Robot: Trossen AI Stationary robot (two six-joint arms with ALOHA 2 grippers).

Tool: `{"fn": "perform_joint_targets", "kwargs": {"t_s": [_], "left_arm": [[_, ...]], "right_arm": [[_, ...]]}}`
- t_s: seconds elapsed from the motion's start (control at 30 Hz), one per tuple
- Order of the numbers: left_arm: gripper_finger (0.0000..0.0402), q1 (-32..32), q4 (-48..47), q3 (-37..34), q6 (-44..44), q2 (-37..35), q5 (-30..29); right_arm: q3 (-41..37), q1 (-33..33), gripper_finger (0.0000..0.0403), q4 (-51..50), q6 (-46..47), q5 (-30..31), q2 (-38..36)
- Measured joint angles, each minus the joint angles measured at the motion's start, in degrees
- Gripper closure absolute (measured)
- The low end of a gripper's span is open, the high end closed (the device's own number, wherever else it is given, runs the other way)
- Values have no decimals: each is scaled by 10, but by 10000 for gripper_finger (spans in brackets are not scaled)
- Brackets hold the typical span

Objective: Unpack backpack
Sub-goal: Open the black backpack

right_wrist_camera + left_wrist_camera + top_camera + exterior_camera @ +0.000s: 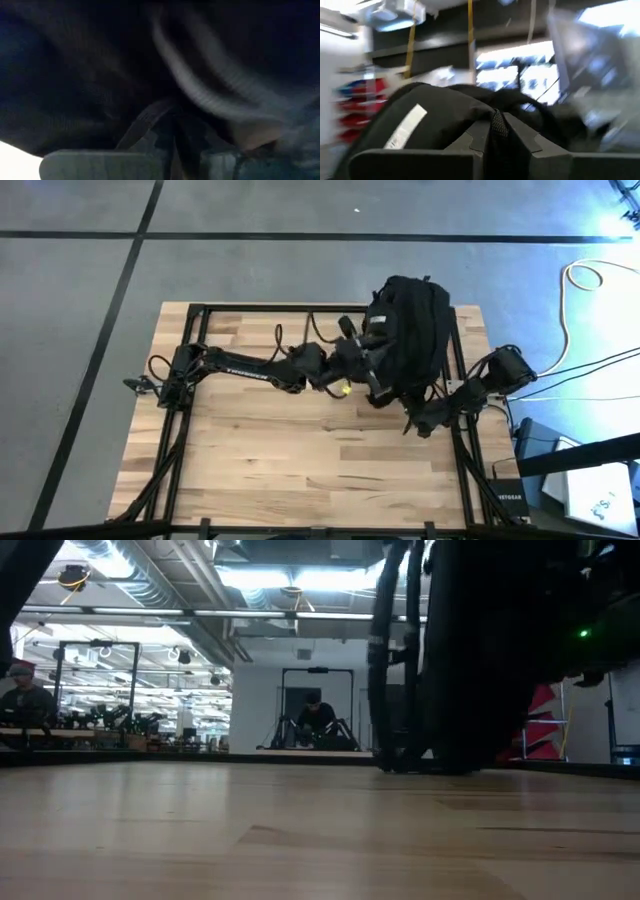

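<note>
Backpack [405, 330]: stood upright, pinched by both claws, left gripper [492, 131] on webbing, right gripper [172, 145] on strap. Nothing seen unpacked; contents remained.

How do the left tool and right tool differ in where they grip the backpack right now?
The left tool is pinched on a fabric loop on the backpack, reaching in from the table's middle. The right tool is shut on a strap at the bag's near corner. Both are closed on black webbing.
</note>
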Motion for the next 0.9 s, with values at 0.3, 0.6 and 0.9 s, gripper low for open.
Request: {"fn": "perform_joint_targets", "kwargs": {"t_s": [0.3,0.6,0.9], "left_arm": [[375,-47,-99,-2,162,1,-325],[375,-91,-340,-4,115,4,-584],[375,-164,-764,-5,-419,-6,-577]], "right_arm": [[2,5,403,7,0,-1,-2],[28,41,403,5,-50,-2,-2],[135,140,403,2,-305,-31,-2]]}}
